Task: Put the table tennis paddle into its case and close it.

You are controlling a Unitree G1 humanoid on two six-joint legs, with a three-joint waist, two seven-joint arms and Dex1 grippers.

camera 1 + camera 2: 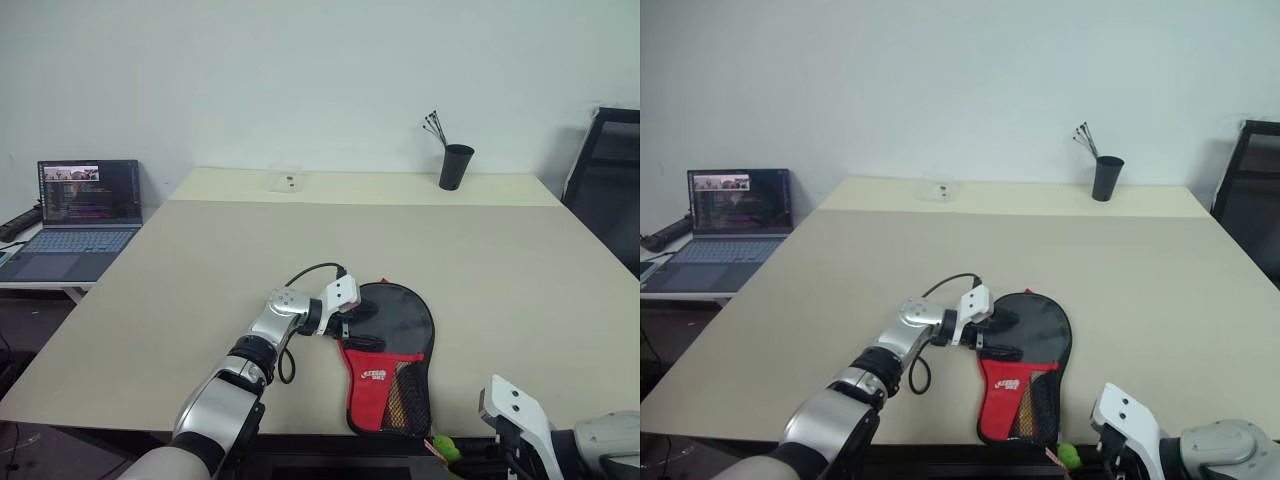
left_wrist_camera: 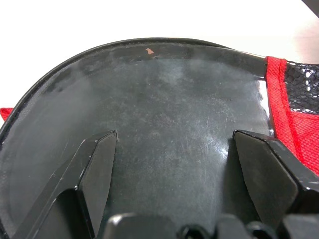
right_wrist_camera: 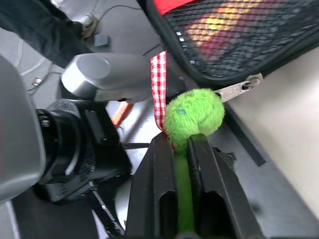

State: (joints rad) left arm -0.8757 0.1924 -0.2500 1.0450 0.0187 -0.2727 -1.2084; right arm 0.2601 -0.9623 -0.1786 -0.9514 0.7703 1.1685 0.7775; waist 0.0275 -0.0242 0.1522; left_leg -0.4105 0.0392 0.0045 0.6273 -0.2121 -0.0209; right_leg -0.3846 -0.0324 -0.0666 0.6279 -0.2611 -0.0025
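Note:
The case [image 1: 392, 350] lies flat near the table's front edge, black round part toward the back, red handle part and mesh pocket [image 3: 239, 30] overhanging the edge. The paddle is hidden. My left gripper [image 1: 358, 326] reaches in from the left over the round black face [image 2: 169, 109]. It is open, one finger [image 2: 97, 174] on each side, with nothing between them. Below the table edge my right gripper [image 3: 182, 144] is shut on a green fuzzy pom-pom [image 3: 194, 112]. A red-and-white checked ribbon [image 3: 158, 84] hangs beside the pom-pom, by the metal zip pull [image 3: 239, 88].
A black cup [image 1: 456, 166] with thin sticks stands at the back right of the beige table [image 1: 250, 260]. An open laptop [image 1: 85, 215] sits on a lower desk to the left. A black chair [image 1: 610, 170] stands at the right. A small clear item [image 1: 287, 182] lies at the back.

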